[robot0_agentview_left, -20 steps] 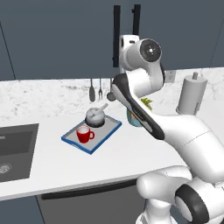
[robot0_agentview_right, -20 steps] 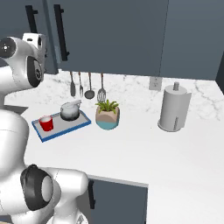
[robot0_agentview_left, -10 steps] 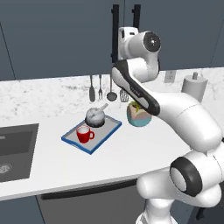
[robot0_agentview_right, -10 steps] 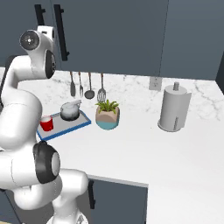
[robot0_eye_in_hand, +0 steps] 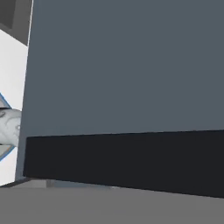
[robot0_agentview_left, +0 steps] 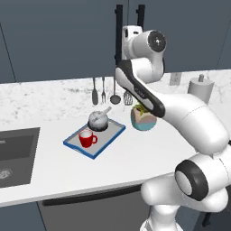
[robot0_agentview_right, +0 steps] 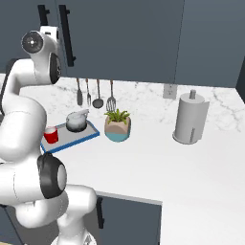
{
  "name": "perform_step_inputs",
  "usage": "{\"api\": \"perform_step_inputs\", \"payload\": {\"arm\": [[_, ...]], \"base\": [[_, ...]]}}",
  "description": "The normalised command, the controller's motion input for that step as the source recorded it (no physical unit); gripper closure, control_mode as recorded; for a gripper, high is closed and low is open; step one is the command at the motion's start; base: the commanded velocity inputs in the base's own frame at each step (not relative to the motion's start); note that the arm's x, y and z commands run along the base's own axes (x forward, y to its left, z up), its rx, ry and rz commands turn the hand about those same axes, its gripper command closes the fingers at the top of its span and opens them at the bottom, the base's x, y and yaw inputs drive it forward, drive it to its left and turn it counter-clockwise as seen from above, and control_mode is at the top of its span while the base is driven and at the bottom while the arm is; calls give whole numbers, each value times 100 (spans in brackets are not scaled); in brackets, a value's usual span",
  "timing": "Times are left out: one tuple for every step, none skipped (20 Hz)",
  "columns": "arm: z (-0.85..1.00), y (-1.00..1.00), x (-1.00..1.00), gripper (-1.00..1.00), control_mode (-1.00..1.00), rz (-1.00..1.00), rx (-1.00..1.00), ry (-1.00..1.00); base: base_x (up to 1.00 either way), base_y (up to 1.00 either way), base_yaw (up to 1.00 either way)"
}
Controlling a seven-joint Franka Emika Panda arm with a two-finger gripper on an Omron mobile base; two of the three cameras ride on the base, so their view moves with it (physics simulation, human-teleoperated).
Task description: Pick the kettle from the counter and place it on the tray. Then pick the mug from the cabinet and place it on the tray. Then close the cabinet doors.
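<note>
Nearest, on the white tabletop (robot0_agentview_left: pixel 135 149): blue-rimmed tray (robot0_agentview_left: pixel 74 145) already carrying the red mug (robot0_agentview_left: pixel 85 138) and the grey kettle (robot0_agentview_left: pixel 99 120) side by side. Behind and above, cabinet doors (robot0_agentview_right: pixel 124 33) looking shut or nearly so, two black bar handles (robot0_agentview_left: pixel 119 22) upright and close together. Hand (robot0_agentview_left: pixel 128 38) raised right at those handles; from the hand camera, one black bar (robot0_eye_in_hand: pixel 122 162) lying across the picture, very close. Cannot tell the spread of the fingers, nor whether the bar sits between them. Probably only the last push of the door left, straight toward the cabinet.
</note>
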Motion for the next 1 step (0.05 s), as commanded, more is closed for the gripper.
{"api": "perform_step_inputs", "payload": {"arm": [[-24,8,27,-100,-100,0,-6,0]], "base": [[0,0,0]]}}
